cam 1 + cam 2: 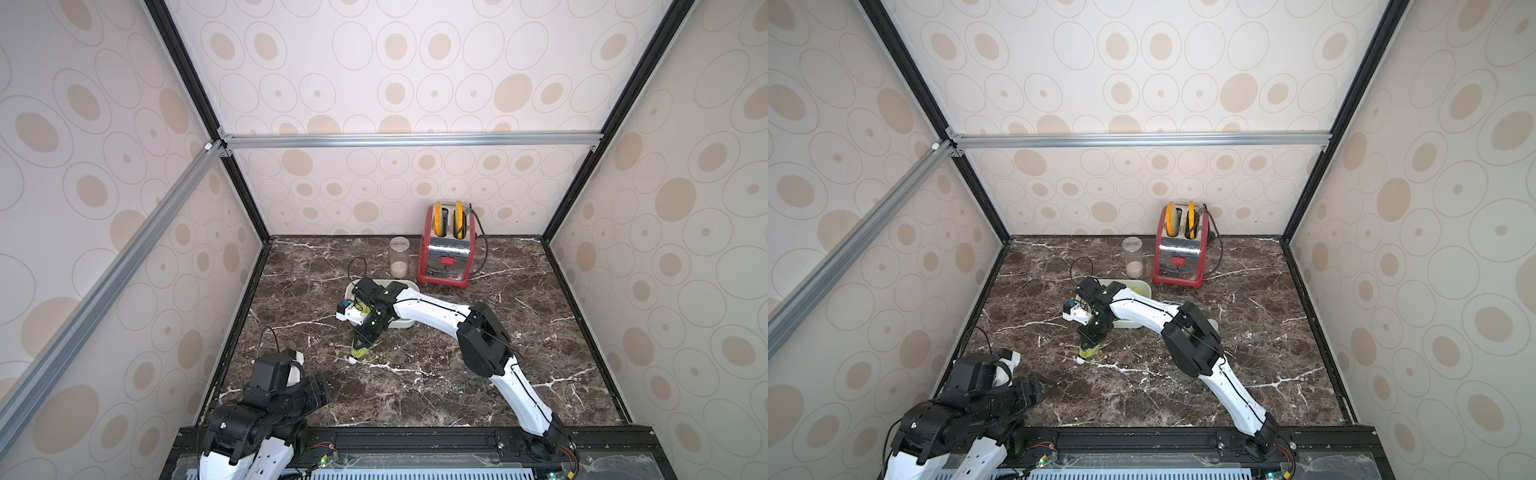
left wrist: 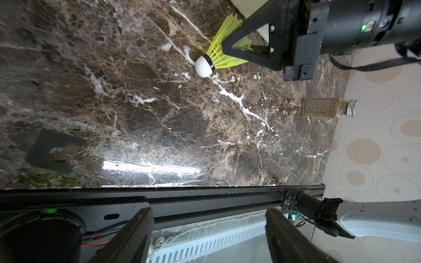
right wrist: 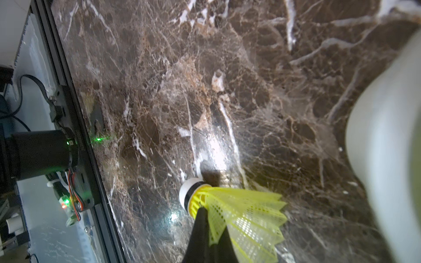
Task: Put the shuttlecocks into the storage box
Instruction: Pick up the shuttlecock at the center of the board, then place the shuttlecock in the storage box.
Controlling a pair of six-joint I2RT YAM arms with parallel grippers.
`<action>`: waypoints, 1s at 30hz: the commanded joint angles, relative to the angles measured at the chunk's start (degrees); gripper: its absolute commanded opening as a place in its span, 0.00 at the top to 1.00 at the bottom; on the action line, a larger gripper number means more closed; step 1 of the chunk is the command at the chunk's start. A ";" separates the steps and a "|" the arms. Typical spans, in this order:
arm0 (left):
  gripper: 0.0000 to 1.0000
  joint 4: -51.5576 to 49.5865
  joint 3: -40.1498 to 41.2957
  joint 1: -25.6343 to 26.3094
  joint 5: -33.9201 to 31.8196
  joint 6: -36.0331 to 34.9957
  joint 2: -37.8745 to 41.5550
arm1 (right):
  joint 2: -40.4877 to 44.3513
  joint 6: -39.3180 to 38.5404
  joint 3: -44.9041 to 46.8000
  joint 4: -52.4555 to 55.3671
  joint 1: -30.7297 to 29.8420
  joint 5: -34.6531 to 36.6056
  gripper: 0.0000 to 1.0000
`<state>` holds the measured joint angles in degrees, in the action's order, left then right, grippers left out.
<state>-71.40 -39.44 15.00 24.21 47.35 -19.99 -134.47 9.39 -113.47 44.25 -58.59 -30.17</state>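
My right gripper (image 1: 364,344) is clamped on the mesh skirt of a neon yellow-green plastic shuttlecock (image 1: 357,353). Its white rounded tip points toward my base, low over the dark brown marble tabletop (image 1: 436,386), just in front of the shallow white plastic storage box (image 1: 402,323). My left gripper (image 2: 208,210) hangs near the table's front edge, jaws apart and empty.

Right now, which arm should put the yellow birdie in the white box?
Right: its fingers pinch the neon-yellow plastic shuttlecock near the shallow white plastic box; the left fingers sit near the table's front edge, open.
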 commanded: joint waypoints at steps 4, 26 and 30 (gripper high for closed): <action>0.20 2.85 -0.46 0.02 0.47 0.46 -0.29 | 8.31 -0.55 3.84 0.31 0.02 0.74 1.00; 0.20 28.26 -7.59 -0.01 3.74 -1.20 -20.21 | 28.09 11.41 17.47 -1.22 10.63 22.57 1.00; 0.20 31.18 -7.64 0.02 4.39 -1.61 -22.88 | 26.78 12.91 17.56 0.57 11.99 24.98 1.00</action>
<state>-44.62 -44.95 15.00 27.46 47.24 -41.93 -107.50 19.51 -96.12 43.31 -47.18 -8.73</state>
